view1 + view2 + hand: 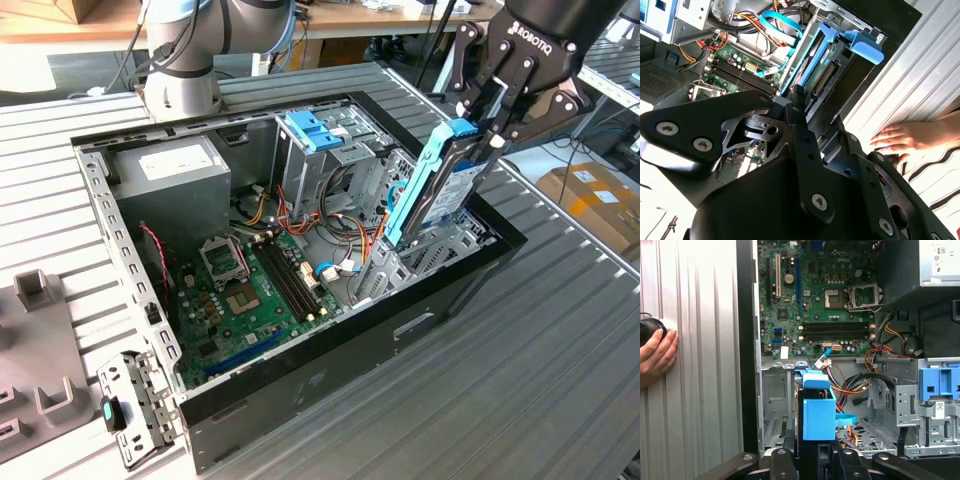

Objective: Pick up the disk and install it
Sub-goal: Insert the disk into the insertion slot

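The disk stood tilted at the corner of the open computer case toward the exterior view's right; its lower end sat down between the metal walls of the drive cage and its upper end rose well above the case's black rim; the jaws were clenched on that upper end. Room was tight at the sides, with the cage walls just beside the blue frame; orange and blue cables lay near on the inner side; above the rim the space was open.

The disk showed a bright blue plastic carrier frame round a grey metal body; in the second wrist view its green circuit side was visible.

The case lay on a ribbed grey metal counter with its motherboard exposed; a grey power-supply box and a blue latch sat along its far side; a person's hand rested on the counter beside the case's black wall; cardboard boxes lay beyond the counter's edge.
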Motion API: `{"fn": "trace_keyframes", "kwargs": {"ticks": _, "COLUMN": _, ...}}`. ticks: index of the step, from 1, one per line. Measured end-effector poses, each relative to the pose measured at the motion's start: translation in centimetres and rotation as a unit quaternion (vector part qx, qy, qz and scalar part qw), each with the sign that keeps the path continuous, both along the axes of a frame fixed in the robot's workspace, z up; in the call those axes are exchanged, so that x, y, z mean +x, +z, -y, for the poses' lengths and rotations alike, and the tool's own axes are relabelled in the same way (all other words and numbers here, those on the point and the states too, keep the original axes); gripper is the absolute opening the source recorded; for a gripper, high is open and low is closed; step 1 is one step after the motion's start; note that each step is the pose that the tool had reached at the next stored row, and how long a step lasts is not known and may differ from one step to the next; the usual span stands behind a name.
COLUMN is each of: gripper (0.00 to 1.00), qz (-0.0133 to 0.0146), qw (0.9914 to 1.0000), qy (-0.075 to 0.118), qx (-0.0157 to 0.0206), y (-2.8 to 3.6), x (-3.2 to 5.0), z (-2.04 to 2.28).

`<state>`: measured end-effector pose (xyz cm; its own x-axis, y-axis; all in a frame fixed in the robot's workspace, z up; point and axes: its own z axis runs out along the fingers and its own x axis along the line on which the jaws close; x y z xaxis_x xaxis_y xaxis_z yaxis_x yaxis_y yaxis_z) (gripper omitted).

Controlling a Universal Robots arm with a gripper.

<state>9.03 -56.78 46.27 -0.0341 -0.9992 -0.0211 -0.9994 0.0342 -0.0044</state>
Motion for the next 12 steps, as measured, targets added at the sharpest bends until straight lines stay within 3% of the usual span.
{"fn": "trace_keyframes", "kwargs": {"ticks": 12, "gripper": 0.35, "qz": 0.0, "qw": 1.0, "qy": 0.0, "qx": -0.0001, "y": -0.2, "x": 0.0, "z": 0.0}}
